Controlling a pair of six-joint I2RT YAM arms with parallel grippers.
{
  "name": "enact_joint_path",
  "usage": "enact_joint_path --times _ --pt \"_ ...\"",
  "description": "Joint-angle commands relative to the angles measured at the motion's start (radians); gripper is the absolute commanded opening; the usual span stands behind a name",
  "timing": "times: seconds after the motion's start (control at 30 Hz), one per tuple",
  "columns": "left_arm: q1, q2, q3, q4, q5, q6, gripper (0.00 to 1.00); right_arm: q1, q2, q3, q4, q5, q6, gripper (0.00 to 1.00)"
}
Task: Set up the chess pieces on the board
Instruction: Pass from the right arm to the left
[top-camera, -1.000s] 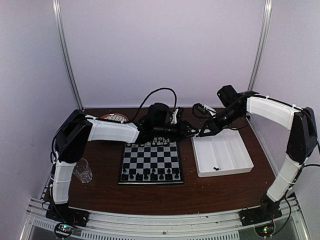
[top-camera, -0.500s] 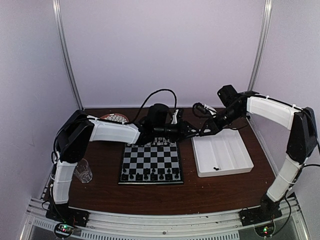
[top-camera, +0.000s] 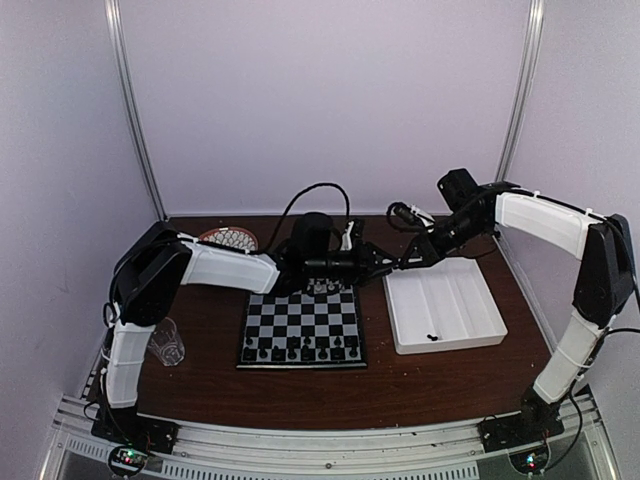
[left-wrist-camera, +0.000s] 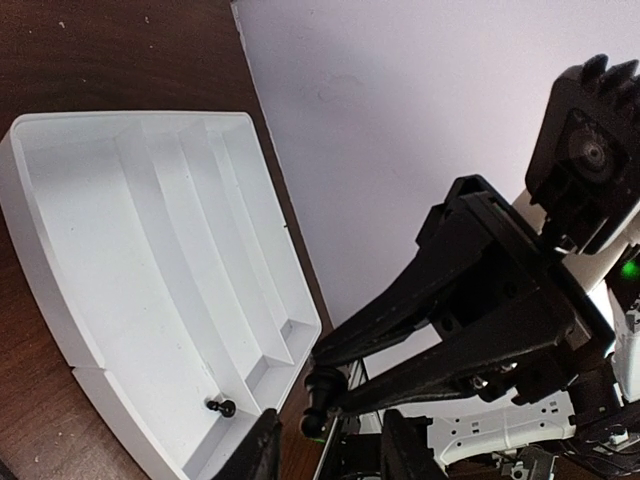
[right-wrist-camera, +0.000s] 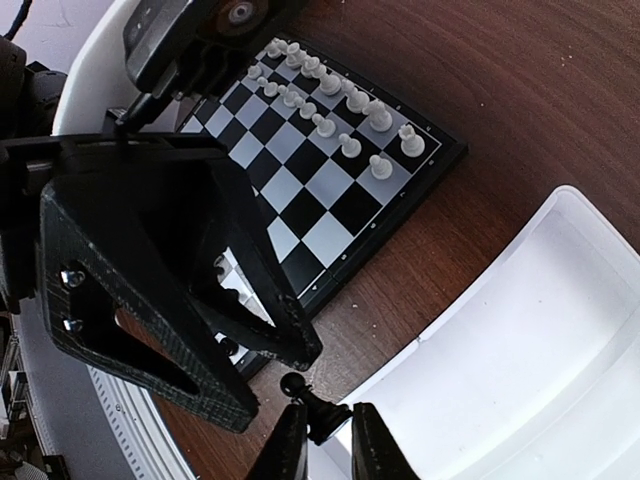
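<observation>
My right gripper (right-wrist-camera: 325, 445) is shut on a black pawn (right-wrist-camera: 312, 400), held in the air above the wood between the board (top-camera: 302, 325) and the white tray (top-camera: 445, 305). The pawn also shows in the left wrist view (left-wrist-camera: 320, 400). My left gripper (left-wrist-camera: 325, 455) is open, with its jaws on either side of the pawn and not touching it. In the top view the left gripper (top-camera: 378, 262) and right gripper (top-camera: 400, 262) meet tip to tip. White pieces (right-wrist-camera: 345, 105) fill the board's far rows. Black pieces (top-camera: 300, 352) stand on the near row.
One black piece (left-wrist-camera: 220, 407) lies in the tray's near compartment, and also shows in the top view (top-camera: 432, 337). A round patterned plate (top-camera: 230, 238) sits at the back left. A clear glass cup (top-camera: 165, 342) stands by the left arm.
My right gripper has hardly moved, with the pawn still at the left gripper's open fingers. The left arm has shifted only slightly.
</observation>
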Motion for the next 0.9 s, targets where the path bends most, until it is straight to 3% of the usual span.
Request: enact_joint_path --times 0.0,0.87 --pt "-0.003 0.028 -0.006 0.110 0.017 -0.043 0.33 -0.013 -0.015 -0.013 0.021 -0.033 0.016 0.18" --pt "-0.003 0.052 0.004 0.168 0.026 -0.090 0.10 -0.023 -0.019 -0.029 0.054 -0.075 0.050 0.18"
